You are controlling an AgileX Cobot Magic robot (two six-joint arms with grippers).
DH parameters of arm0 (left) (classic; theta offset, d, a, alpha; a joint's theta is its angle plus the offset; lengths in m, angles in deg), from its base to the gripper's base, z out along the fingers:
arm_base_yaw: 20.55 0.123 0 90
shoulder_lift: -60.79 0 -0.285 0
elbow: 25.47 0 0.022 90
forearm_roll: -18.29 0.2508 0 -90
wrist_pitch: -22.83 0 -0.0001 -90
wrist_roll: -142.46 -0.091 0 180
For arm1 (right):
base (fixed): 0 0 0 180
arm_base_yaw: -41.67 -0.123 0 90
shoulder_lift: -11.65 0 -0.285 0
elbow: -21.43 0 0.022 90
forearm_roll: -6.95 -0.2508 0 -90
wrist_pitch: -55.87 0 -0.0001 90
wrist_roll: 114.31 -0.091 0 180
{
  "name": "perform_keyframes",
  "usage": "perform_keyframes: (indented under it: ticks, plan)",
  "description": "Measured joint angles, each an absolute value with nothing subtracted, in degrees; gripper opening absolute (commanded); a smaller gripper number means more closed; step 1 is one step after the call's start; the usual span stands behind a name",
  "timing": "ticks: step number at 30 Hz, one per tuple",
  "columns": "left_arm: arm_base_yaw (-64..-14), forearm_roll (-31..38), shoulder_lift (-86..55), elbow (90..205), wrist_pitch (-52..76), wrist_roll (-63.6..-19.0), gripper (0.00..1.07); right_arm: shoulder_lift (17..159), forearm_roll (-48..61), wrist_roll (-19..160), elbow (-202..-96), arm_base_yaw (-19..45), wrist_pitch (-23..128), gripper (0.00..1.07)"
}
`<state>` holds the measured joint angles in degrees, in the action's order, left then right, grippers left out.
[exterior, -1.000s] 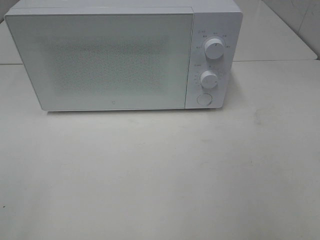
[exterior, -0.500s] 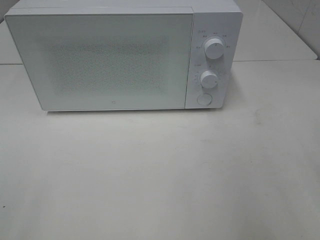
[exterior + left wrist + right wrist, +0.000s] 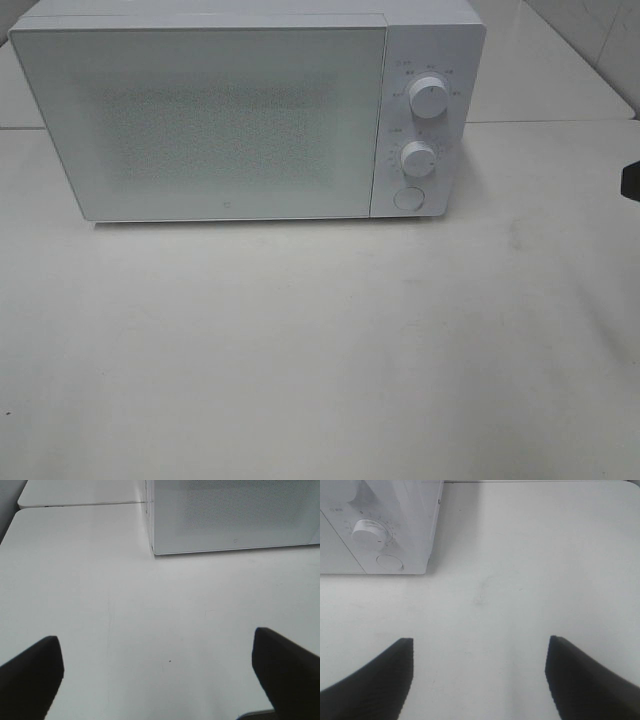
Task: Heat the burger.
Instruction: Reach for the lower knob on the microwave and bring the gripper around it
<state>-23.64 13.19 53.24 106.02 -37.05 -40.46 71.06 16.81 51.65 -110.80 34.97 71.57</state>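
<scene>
The burger is out of view in every frame. A white microwave (image 3: 240, 110) stands at the back of the white table (image 3: 320, 340) with its door shut; its two knobs and round button (image 3: 407, 198) are on the right panel. The microwave also shows in the left wrist view (image 3: 235, 515) and in the right wrist view (image 3: 375, 525). My left gripper (image 3: 160, 680) is open and empty over bare table in front of the microwave's left corner. My right gripper (image 3: 480, 680) is open and empty to the right of the microwave; its dark tip (image 3: 631, 181) shows at the right edge of the high view.
A second white tabletop (image 3: 540, 70) adjoins behind and to the right of the microwave, with a seam between the tables. A tiled wall (image 3: 600, 40) rises at the far right.
A dark part of the right arm has entered the high view at the right edge. The microwave has not moved.
</scene>
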Motion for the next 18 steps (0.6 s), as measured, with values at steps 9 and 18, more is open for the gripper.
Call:
perform_keyframes:
  ticks: [9,18]
  plan:
    - [-23.6,13.2,53.2,106.0,-37.0,-40.5,0.97,77.3,16.9,47.7,-109.9,35.0,63.7,0.71]
    - [-23.6,13.2,53.2,106.0,-37.0,-40.5,0.97,78.6,16.8,47.6,-101.9,35.0,47.0,0.71]
